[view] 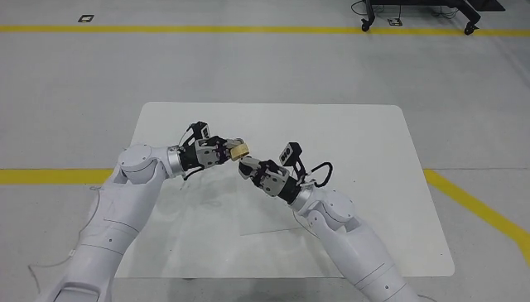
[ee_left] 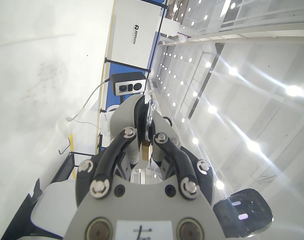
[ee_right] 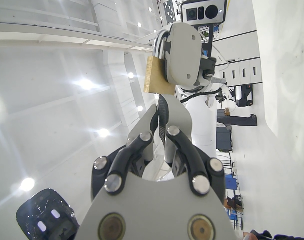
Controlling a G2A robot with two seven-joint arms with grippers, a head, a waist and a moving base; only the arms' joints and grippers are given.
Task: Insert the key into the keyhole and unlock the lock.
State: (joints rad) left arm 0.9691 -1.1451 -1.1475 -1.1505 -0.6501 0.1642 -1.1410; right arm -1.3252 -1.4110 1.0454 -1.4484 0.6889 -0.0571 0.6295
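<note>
The small rectangular brass padlock is already off the white desk and held in the air above its middle. The left gripper has its jaws clamped on the lock's flat sides. The curved silver steel shackle sticks out at one end of the grip and looks closed into the body. The bare brass end sticks out at the other.

The right gripper sits just beside that bare end, its tip close under the brass edge. Its jaws are drawn almost together with only a thin gap between the dark ribbed pads. That suits a flat key pinched between them, but the pads hide the gap too well to tell. The face of the lock with the keyhole is turned away, so it is unclear whether anything has entered it.

Judging from this, the picking-up part looks done: the lock is held steady and the two grippers are brought end to end. The task appears to be at the alignment or insertion step. The rest is likely still ahead: seating the key fully, turning it, and getting the shackle to spring free. With the shackle seemingly shut, the lock reads as not yet unlocked.
</note>
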